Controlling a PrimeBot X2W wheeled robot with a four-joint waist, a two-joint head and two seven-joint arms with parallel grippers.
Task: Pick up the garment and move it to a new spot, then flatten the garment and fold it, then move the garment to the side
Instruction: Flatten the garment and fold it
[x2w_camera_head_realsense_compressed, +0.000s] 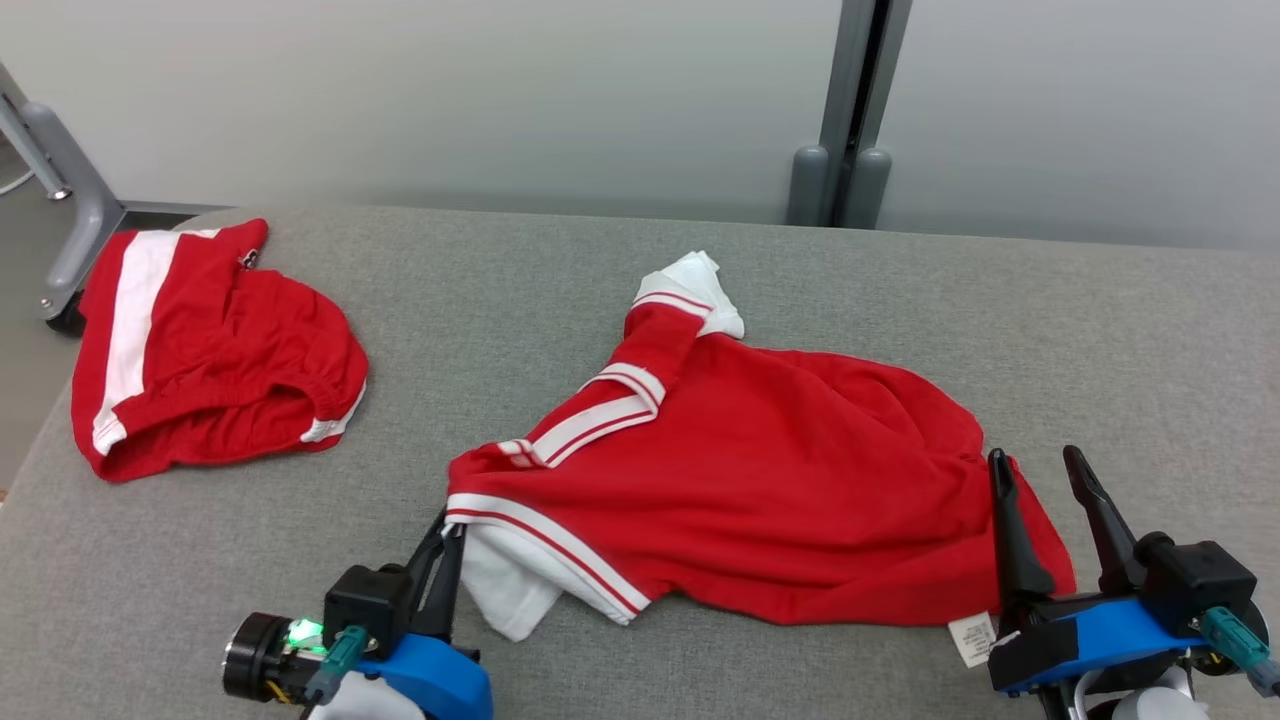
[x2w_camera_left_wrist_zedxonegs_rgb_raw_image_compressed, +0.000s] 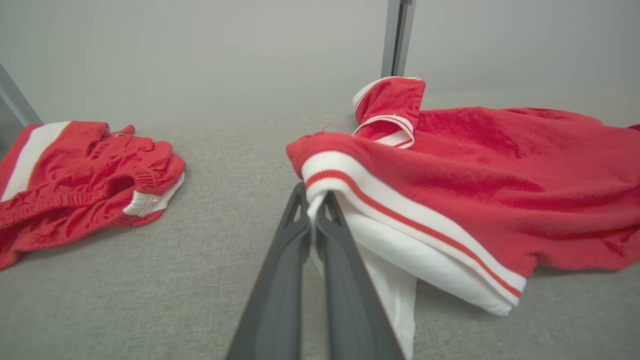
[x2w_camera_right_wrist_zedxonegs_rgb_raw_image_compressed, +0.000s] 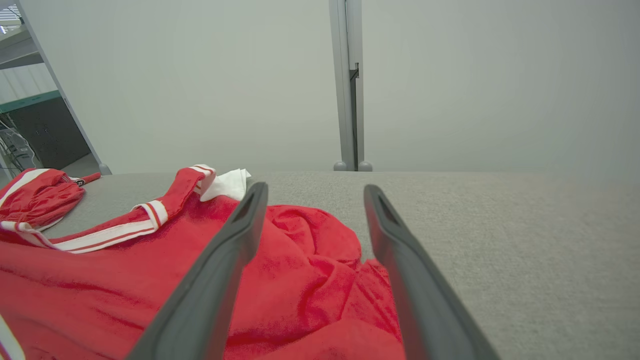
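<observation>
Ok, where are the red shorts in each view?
Head view: red shorts at the far left of the grey surface.
Left wrist view: at the left edge, midway down.
Right wrist view: small, at the left edge, midway down.
Shared landmark: the grey post at the back, right of the shorts.

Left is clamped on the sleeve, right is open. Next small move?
Probably pull the shirt's held end left with the left gripper, then let go: the right gripper's fingers are spread open, straddling the shirt's right end, while the left gripper is shut on the white sleeve.

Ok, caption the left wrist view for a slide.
Left gripper pinches the red shirt at its white trim; red shorts lie apart.
</observation>
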